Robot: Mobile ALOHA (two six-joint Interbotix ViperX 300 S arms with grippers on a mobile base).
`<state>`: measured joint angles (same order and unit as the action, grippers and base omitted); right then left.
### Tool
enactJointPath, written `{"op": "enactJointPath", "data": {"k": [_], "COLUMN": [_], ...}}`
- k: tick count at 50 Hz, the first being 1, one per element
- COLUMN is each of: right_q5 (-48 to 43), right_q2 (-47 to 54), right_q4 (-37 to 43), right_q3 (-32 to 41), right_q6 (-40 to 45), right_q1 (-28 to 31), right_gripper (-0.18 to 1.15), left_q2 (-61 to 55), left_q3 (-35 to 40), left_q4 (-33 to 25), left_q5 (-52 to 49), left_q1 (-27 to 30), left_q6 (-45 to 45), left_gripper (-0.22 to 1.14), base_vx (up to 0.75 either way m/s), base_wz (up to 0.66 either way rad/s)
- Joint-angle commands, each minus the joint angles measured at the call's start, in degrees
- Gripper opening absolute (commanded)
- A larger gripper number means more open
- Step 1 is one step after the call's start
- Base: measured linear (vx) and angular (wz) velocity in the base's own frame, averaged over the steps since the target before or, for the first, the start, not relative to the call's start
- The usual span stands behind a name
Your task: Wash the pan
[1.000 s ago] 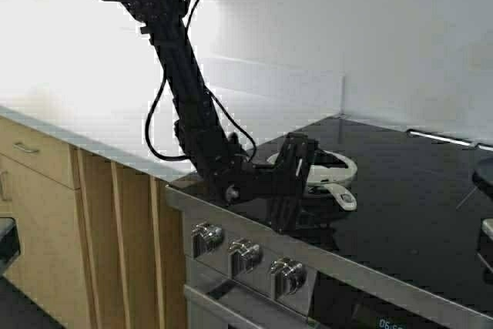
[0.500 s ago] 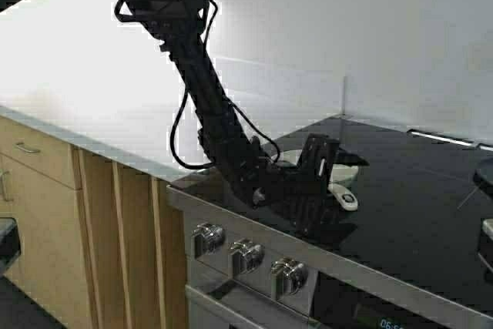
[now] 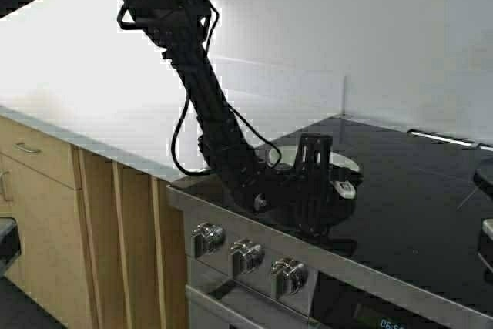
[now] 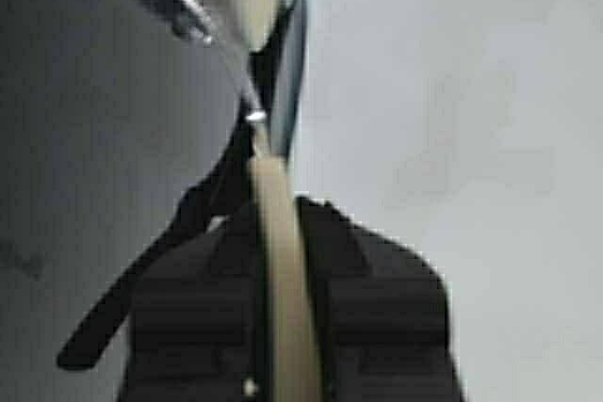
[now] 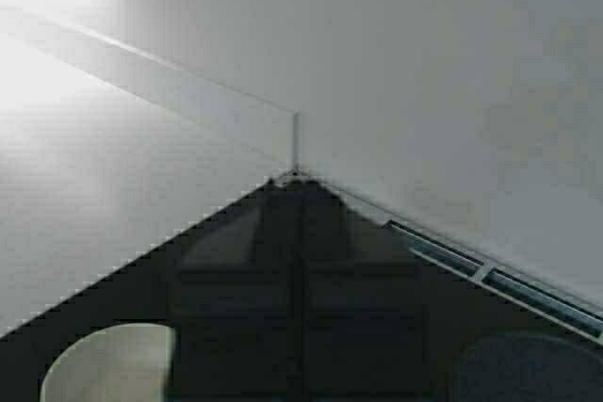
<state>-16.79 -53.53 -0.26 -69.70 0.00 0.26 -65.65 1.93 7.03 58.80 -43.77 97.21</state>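
Reached further in since earlier; left gripper (image 3: 333, 185) fingers (image 4: 377, 327) clamped on pan (image 3: 345, 166) handle, centre frame. Lift level, slowly.

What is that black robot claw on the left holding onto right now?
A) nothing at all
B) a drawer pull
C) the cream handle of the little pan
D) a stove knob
C. In the left wrist view the left gripper has both its black fingers shut on the pan's thin cream handle; the high view shows this on the black stovetop, away from the knobs.
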Motion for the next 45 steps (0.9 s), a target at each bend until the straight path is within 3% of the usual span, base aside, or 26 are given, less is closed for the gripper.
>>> {"op": "enactJointPath", "data": {"k": [1,5,12,45], "right_q5": [-0.2,-0.2,-0.2,-0.2], "right_q2": [0.4,0.4,0.4,0.9], "right_q4": [0.0,-0.1,0.0,0.0], "right_q3": [0.9,0.9,0.8,0.5], "right_q6": [0.0,0.0,0.0,0.2], "right_q1": [0.0,0.0,0.0,0.0], "right_gripper": [0.06,0.06,0.06,0.06], "left_q2": [1.4,1.6,1.9,14.0], "left_q3": [-0.4,-1.1,-1.8,-15.8], "left_q4": [-0.5,-0.8,-0.8,-0.8], "left_q5": [2.4,3.0,4.2,11.4], "left_q1": [-0.5,-0.4,-0.5,-0.4], "left_q6": [-0.2,-0.2,-0.3,-4.1], "left_gripper": [-0.01,0.09,0.01,0.02], "base_vx": [0.0,0.0,0.0,-0.02], "base_wz": [0.0,0.0,0.0,0.13]}}
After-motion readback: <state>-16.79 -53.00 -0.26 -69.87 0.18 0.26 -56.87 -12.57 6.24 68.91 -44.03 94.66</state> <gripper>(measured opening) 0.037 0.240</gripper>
